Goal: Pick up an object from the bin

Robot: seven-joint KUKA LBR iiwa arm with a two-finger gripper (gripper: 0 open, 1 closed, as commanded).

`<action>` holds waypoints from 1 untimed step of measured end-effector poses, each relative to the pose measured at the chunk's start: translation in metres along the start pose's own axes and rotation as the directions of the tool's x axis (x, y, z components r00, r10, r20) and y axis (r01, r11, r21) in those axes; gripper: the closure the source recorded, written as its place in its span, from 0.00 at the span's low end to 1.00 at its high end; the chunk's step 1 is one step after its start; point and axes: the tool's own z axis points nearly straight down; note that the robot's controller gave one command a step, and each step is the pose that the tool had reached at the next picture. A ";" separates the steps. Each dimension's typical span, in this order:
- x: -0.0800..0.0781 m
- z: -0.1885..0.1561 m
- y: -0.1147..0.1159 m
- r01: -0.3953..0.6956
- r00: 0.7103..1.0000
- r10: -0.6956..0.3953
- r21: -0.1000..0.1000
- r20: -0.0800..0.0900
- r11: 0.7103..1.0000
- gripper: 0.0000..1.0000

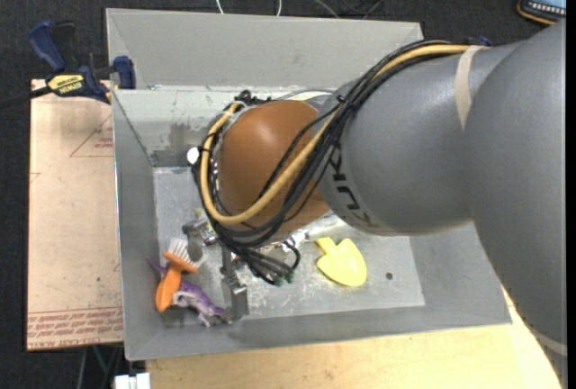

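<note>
Purple and knobbly, a small plastic piece [200, 301] lay at the lower left of the frame in the grey metal bin [135, 198]. The gripper [236, 293] stood just beside it, likely so as to take it. Its jaws' state could not be told. An orange toy [166, 286] touched the piece. A smooth yellow wedge [343, 263] lay apart.

In the front-left corner of the grey metal bin [135, 225] an orange plastic brush-like piece [167, 288] lies flat, w/ a whitish bristly end toward the back. A small purple plastic piece [202, 303] lies just beside its lower end, close to the front wall. A flat pale-yellow plastic piece [343, 263], rounded w/ a short stub at its back-left, lies on the bin floor nr the front middle, well apart from the other two.
</note>
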 end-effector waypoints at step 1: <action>-0.009 -0.005 0.003 -0.006 1.000 0.006 0.001 0.008 1.000 0.00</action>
